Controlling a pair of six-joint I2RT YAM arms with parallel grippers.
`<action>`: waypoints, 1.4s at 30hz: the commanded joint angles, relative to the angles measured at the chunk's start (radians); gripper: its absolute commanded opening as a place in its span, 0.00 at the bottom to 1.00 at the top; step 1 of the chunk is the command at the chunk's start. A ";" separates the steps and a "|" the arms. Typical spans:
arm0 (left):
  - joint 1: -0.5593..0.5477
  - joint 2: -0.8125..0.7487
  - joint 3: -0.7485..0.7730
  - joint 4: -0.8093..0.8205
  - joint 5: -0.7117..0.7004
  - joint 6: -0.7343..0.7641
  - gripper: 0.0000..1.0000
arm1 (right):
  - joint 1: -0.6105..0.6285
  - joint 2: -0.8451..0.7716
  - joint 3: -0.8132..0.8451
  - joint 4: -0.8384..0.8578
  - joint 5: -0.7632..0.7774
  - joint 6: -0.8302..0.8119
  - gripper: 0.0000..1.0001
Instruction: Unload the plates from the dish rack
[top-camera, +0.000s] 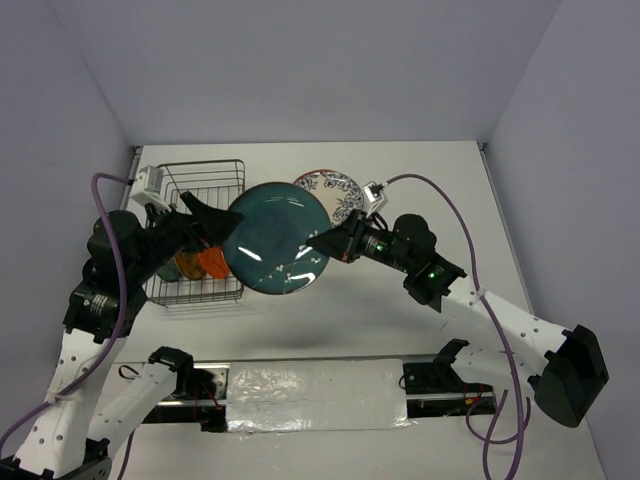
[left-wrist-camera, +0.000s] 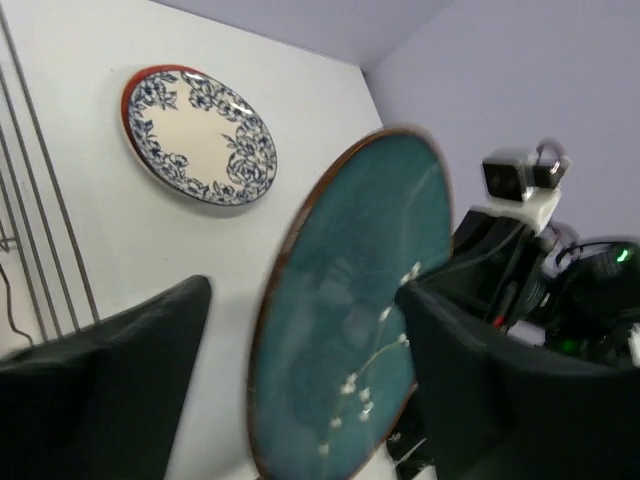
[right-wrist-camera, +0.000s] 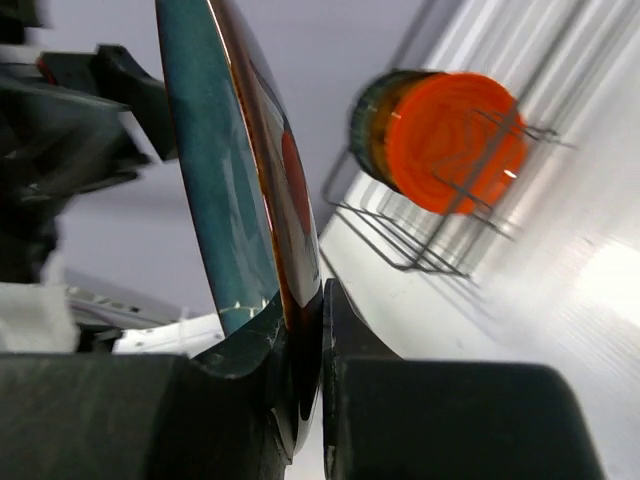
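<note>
Top view, right pincer: right gripper (top-camera: 318, 243) clamped on the near rim of the large teal plate (top-camera: 275, 235); dish rack (top-camera: 200, 180) beyond the plate's far side.
Top view, left pincer: left gripper (top-camera: 213, 224) at the opposite rim.
Left wrist: fingers spread wide, teal plate between them, no contact seen; patterned plate (left-wrist-camera: 200, 135) flat on the table (left-wrist-camera: 320, 110) ahead.
Right wrist: jaws pinched tight on the teal rim; orange plate (right-wrist-camera: 455, 140) upright in the rack ahead.
</note>
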 joint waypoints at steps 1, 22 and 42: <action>-0.006 0.004 0.091 0.021 -0.123 -0.009 0.98 | -0.008 -0.026 0.017 -0.055 0.118 -0.020 0.00; -0.006 -0.189 -0.226 -0.083 -0.514 0.301 1.00 | -0.499 0.678 0.471 -0.131 -0.205 -0.033 0.00; -0.004 -0.160 -0.235 -0.073 -0.469 0.310 1.00 | -0.522 0.939 0.617 -0.199 -0.258 -0.026 0.21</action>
